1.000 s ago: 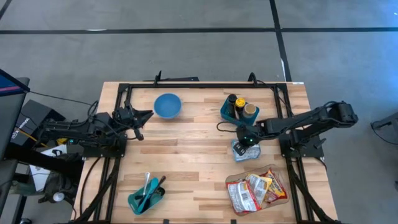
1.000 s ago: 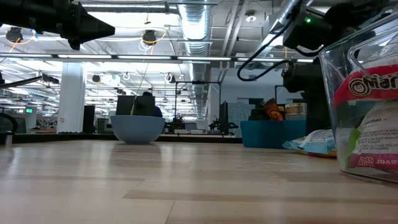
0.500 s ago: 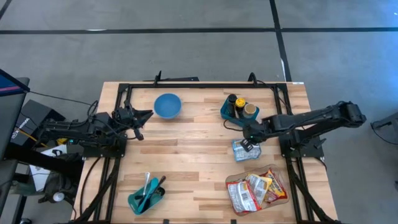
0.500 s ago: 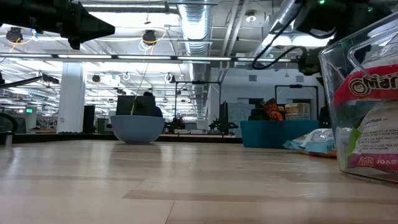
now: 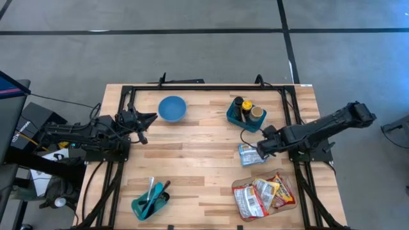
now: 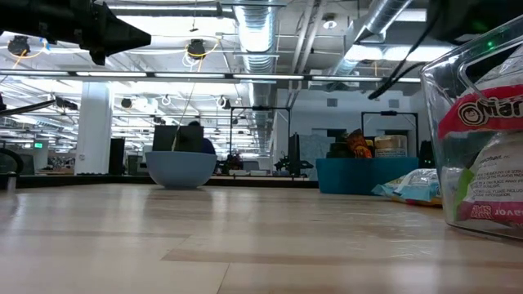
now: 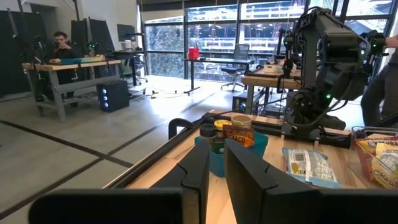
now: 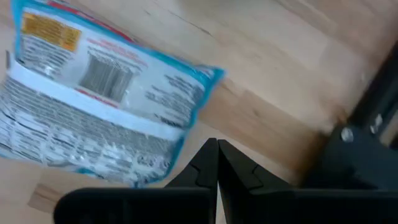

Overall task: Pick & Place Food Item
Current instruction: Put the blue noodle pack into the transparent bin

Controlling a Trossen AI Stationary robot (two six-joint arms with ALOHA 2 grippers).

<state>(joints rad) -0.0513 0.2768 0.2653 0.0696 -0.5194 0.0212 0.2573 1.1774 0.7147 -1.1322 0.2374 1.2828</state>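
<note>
A blue-and-white food packet (image 5: 248, 154) lies flat on the wooden table (image 5: 192, 160); it also shows in the right wrist view (image 8: 93, 93). My right gripper (image 5: 261, 150) is shut and points steeply down over bare wood just beside the packet's right end, with its tips (image 8: 217, 163) off the packet. A blue bowl (image 5: 172, 108) stands at the far left-centre. My left gripper (image 5: 152, 117) waits slightly open, held level above the table left of the bowl, with nothing in it.
A teal bin (image 5: 246, 113) with bottles and jars stands far right. A clear container (image 5: 263, 195) of snack packets sits near right. A teal caddy (image 5: 151, 200) with utensils is near left. A black frame rail (image 5: 211, 88) runs along the table's far edge.
My right gripper has drawn away from above the packet toward the table's right side, rising and tipping to point more steeply down while rolling. It stays shut. The packet lies where it was.
</note>
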